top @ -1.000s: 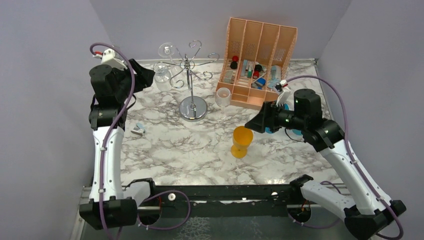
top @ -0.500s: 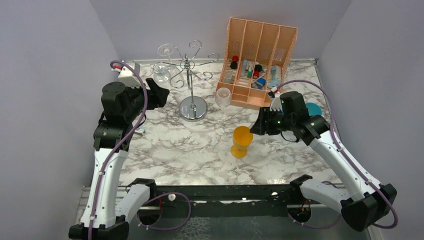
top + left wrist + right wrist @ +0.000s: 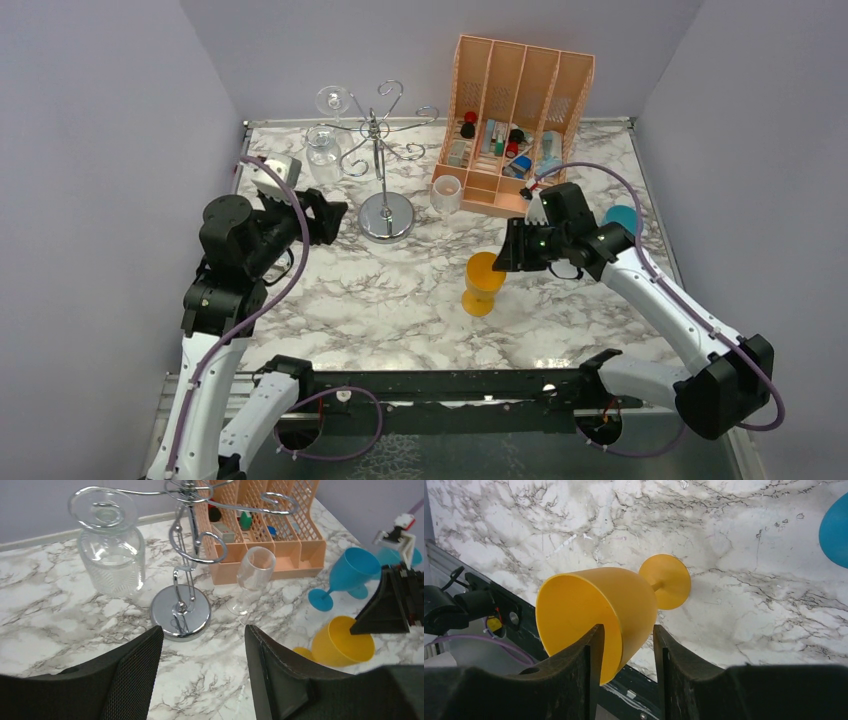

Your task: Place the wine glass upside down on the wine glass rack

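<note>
A yellow wine glass (image 3: 484, 282) stands upright mid-table; it also shows in the right wrist view (image 3: 589, 595) and the left wrist view (image 3: 342, 642). My right gripper (image 3: 505, 252) is open at its rim. In the right wrist view the right gripper (image 3: 626, 630) has one finger over the bowl's mouth and one outside the wall, with a gap showing. The silver wine glass rack (image 3: 378, 150) stands at the back left on its disc base (image 3: 180, 612). A clear glass (image 3: 325, 150) hangs upside down on it. My left gripper (image 3: 335, 217) is open and empty, left of the base, as the left wrist view (image 3: 204, 635) shows.
An orange slotted organiser (image 3: 520, 110) with small items stands at the back right. A clear wine glass (image 3: 446, 193) stands upright in front of it. A blue wine glass (image 3: 622, 217) sits behind my right arm. A small object (image 3: 277, 260) lies under my left arm.
My left gripper has drawn back from the hanging clear glass, staying high over the table. My right gripper has come down to the yellow glass's rim.
</note>
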`<move>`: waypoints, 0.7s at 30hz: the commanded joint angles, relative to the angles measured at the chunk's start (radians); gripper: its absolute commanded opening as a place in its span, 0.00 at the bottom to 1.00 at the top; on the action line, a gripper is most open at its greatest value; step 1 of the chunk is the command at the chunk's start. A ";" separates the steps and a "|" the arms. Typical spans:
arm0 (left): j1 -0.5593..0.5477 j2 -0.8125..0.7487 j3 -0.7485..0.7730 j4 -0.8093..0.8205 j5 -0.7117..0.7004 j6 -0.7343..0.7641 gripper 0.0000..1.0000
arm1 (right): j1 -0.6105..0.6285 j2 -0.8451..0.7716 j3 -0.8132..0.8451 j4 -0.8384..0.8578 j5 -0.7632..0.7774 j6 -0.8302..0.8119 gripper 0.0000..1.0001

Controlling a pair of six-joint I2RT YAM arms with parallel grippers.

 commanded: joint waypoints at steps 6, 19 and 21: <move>-0.049 -0.089 -0.182 0.227 0.378 0.185 0.62 | 0.011 0.022 0.038 -0.009 0.072 -0.035 0.25; -0.051 -0.117 -0.263 0.317 0.789 0.595 0.59 | 0.011 -0.100 0.121 0.036 -0.262 0.076 0.01; -0.052 -0.125 -0.268 0.318 0.810 0.628 0.59 | 0.011 -0.117 0.139 0.049 -0.283 0.099 0.01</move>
